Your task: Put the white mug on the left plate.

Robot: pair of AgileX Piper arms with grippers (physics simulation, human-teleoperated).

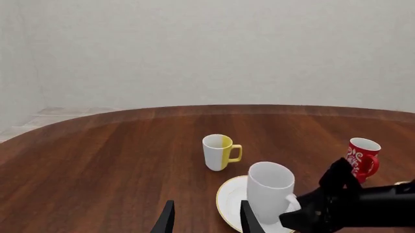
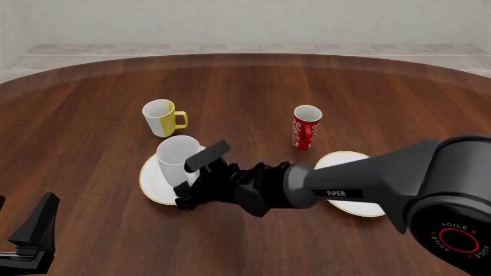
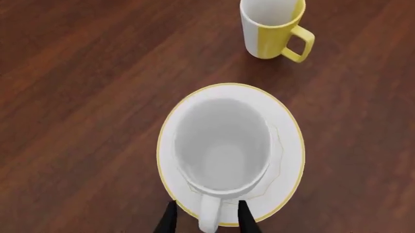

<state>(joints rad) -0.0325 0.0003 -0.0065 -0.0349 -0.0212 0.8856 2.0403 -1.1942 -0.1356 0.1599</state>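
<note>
From the left wrist camera, the white mug (image 1: 270,190) stands upright on the left plate (image 1: 228,200), with the yellow-and-white mug (image 1: 219,151) just beyond it on the wooden table (image 1: 116,155) and the red patterned cup (image 1: 362,158) off to the right; the left gripper (image 1: 204,217) shows two dark fingertips spread apart with nothing between them, and the black right arm (image 1: 353,206) reaches in beside the mug's handle. In the front view, the mug (image 2: 176,158) sits on the plate (image 2: 153,181) at the near left of the table (image 2: 368,86), the yellow-and-white mug (image 2: 162,117) just behind it, the red cup (image 2: 306,127) toward the middle, and the second plate (image 2: 349,164) to the right, partly covered by the right arm (image 2: 360,184); the right gripper (image 2: 198,178) is at the mug's near right side, while the left gripper (image 2: 31,236) hangs well apart at the near left corner. From the right wrist camera, looking straight down, the mug (image 3: 220,145) stands inside the plate's gold rim (image 3: 295,160), and the right gripper (image 3: 206,219) has its fingers either side of the handle, slightly parted; whether they press it cannot be told.
</note>
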